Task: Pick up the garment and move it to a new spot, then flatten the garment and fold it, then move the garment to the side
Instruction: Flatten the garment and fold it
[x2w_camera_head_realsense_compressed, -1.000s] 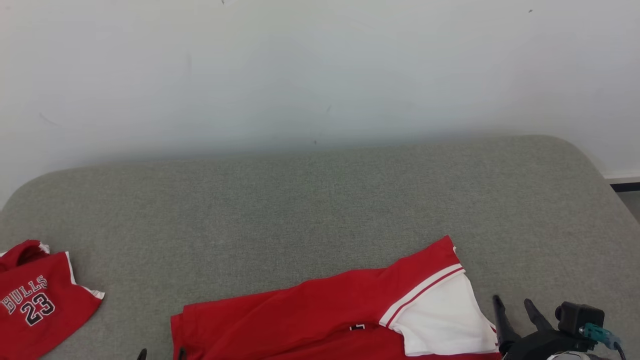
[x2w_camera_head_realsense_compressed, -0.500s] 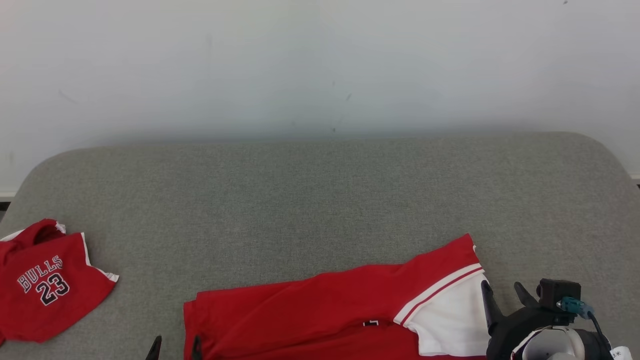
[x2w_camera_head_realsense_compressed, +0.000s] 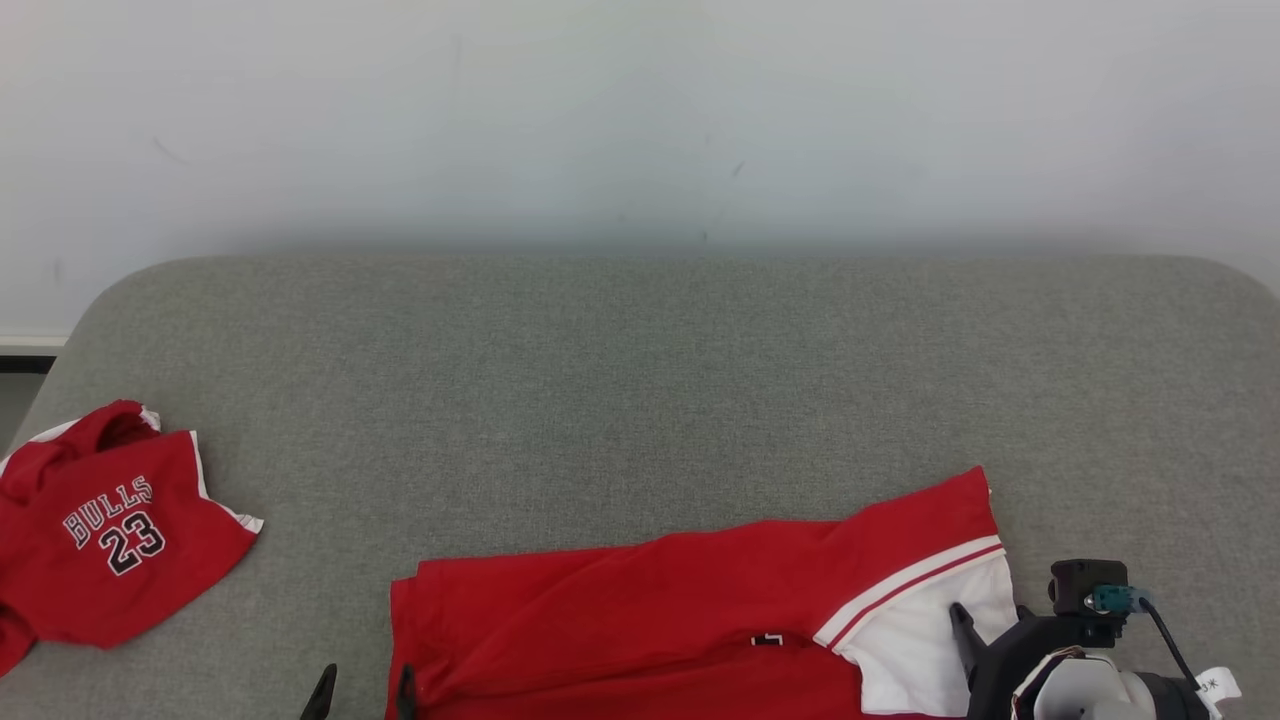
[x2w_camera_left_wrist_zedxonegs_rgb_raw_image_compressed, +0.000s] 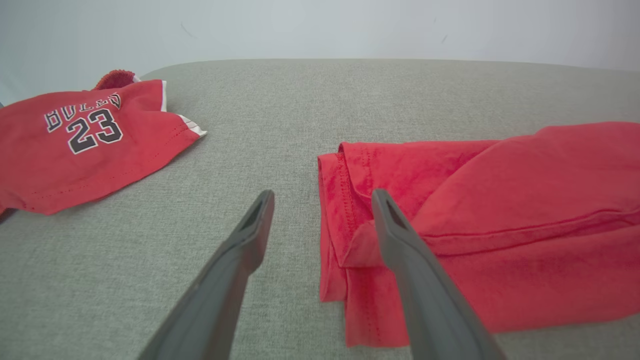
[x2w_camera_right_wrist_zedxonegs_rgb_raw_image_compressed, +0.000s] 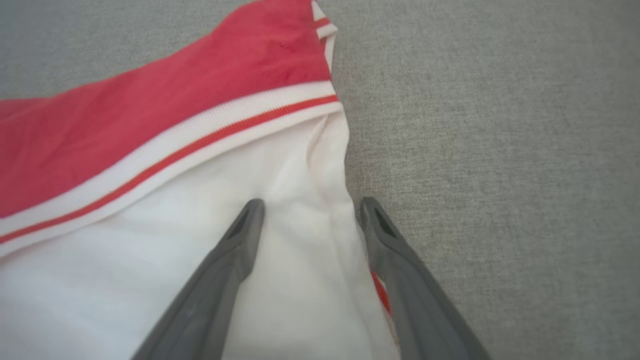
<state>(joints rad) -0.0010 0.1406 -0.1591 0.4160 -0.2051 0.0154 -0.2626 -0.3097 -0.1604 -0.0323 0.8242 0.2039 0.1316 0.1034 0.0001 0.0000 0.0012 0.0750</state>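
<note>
Grey upholstery covers the bench (x2w_camera_head_realsense_compressed: 640, 380), which stands against a plain pale wall (x2w_camera_head_realsense_compressed: 640, 120).

1. Count: I see two red garments and two pincers.
2. Task item: the red garment (x2w_camera_head_realsense_compressed: 640, 620) lies at the near edge of the bench, centre to right in the head view, and is cut off by the lower frame edge.
3. Orientation: its long axis runs left to right and rises slightly toward the right. The right end carries a white panel (x2w_camera_right_wrist_zedxonegs_rgb_raw_image_compressed: 150, 280) bordered by a white band with one red stripe. The left end is a folded red edge with visible stitching.
4. Second item: a red jersey (x2w_camera_head_realsense_compressed: 110, 540) printed "BULLS 23" lies crumpled at the far left, well apart from the task garment.
5. Left pincer (x2w_camera_left_wrist_zedxonegs_rgb_raw_image_compressed: 322, 200): released and spread. One finger is over bare bench and the other over the folded red edge.
6. Right pincer (x2w_camera_right_wrist_zedxonegs_rgb_raw_image_compressed: 311, 205): released and spread, straddling the right edge of the white panel. I cannot tell whether either pincer touches the cloth.
</note>
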